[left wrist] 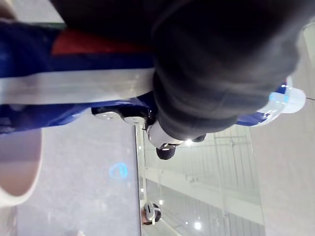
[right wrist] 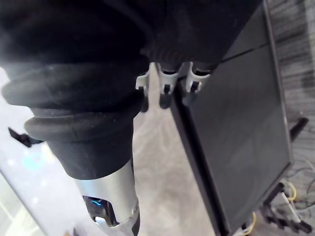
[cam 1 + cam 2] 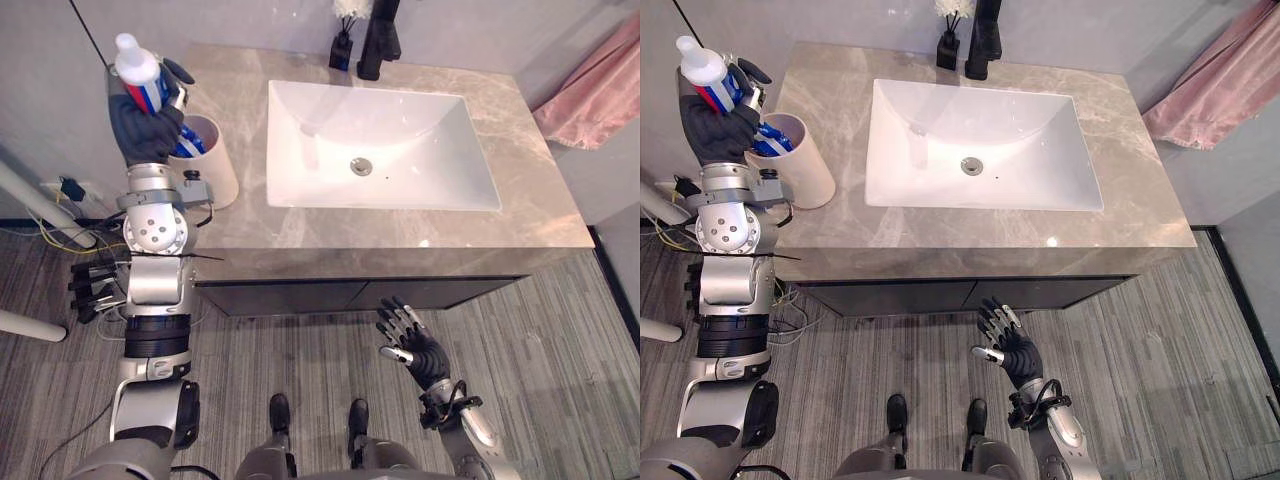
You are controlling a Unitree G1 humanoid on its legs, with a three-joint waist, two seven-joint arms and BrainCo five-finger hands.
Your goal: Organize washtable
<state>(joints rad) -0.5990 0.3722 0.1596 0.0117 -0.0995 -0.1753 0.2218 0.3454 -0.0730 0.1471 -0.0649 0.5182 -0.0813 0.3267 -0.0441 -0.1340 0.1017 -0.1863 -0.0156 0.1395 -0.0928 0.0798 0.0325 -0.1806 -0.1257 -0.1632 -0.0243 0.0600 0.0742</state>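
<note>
Toothpaste tube (image 3: pixel 141 78) is sitting in the left hand (image 3: pixel 146 132), white cap pointing up, body tilted, at the far-left corner of the worktop (image 3: pixel 540 205). Fingers are wrapping round the red-white-blue body and clenching it. The hand is hanging right at the mouth of the beige cup (image 3: pixel 218 165), which is standing upright on the worktop left of the basin (image 3: pixel 400 130).

A blue piece (image 3: pixel 191 144) is showing inside the cup's rim, just beside the hand. Can't tell if it's the tube's tail end or a separate item. The left wrist view is showing the tube across the palm with the cup's rim close by.

Right hand (image 3: pixel 416 348) is hovering low over the grey plank floor (image 3: pixel 560 350), in front of the dark cabinet front (image 3: pixel 350 295), well apart from everything on the worktop. Its fingers are spreading straight, grasping nothing.

Black faucet (image 3: pixel 381 40) is standing behind the basin, with a small black bottle (image 3: pixel 342 48) just beside it. Pink towel (image 3: pixel 600 95) is hanging off to the right, past the worktop's edge.
</note>
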